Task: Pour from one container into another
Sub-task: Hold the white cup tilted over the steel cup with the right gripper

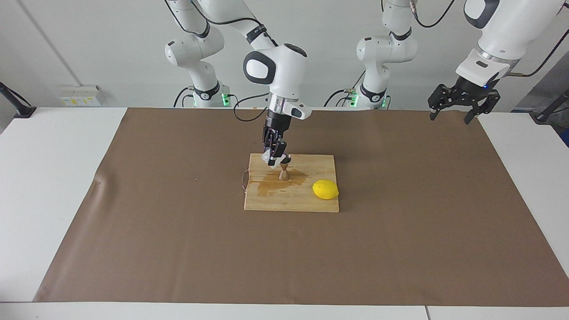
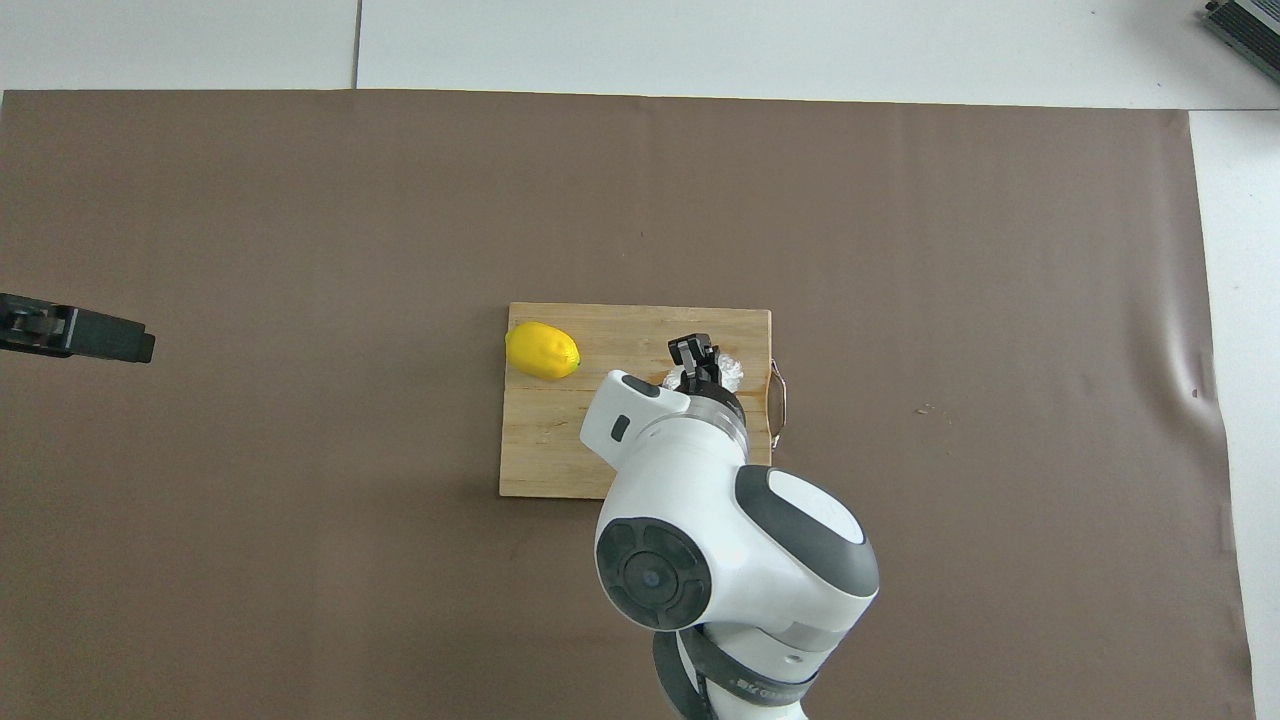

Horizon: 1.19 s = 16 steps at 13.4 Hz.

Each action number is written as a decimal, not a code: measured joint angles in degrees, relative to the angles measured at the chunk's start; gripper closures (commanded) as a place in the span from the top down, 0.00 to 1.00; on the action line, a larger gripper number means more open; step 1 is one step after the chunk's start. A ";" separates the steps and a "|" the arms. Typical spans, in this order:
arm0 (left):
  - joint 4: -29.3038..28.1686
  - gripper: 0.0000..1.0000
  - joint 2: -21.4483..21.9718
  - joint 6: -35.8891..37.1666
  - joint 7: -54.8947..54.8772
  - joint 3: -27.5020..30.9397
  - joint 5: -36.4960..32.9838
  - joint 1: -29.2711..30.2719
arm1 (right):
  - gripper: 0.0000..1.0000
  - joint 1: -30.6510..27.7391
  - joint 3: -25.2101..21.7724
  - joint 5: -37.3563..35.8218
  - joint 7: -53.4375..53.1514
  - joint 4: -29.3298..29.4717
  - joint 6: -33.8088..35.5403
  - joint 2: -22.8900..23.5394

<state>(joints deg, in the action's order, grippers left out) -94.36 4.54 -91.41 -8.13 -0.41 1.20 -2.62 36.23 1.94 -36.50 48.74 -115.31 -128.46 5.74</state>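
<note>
My right gripper (image 1: 275, 158) is shut on the small whitish glass cup (image 1: 268, 158) and holds it tilted just above the steel jigger (image 1: 283, 171). The jigger stands upright on the wooden cutting board (image 1: 289, 202). In the overhead view the right gripper (image 2: 698, 362) and its arm cover the jigger, and only an edge of the cup (image 2: 732, 370) shows. My left gripper (image 1: 458, 109) is open and empty, raised over the left arm's end of the table, where it waits. It also shows in the overhead view (image 2: 75, 335).
A yellow lemon (image 1: 325, 190) (image 2: 542, 351) lies on the board toward the left arm's end. A wet stain (image 1: 273, 184) spreads on the board around the jigger. A metal handle (image 2: 780, 400) sticks out from the board's edge. Brown paper (image 1: 178, 231) covers the table.
</note>
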 measured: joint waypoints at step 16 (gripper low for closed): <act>0.07 1.00 -0.03 0.00 0.06 0.00 0.00 0.00 | 0.31 0.00 0.00 -1.06 4.55 0.12 1.53 0.83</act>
<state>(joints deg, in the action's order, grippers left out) -94.30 4.51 -91.41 -8.07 -0.41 1.20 -2.62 36.23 1.94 -37.55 53.29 -115.19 -126.93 6.57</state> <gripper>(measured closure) 0.000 0.511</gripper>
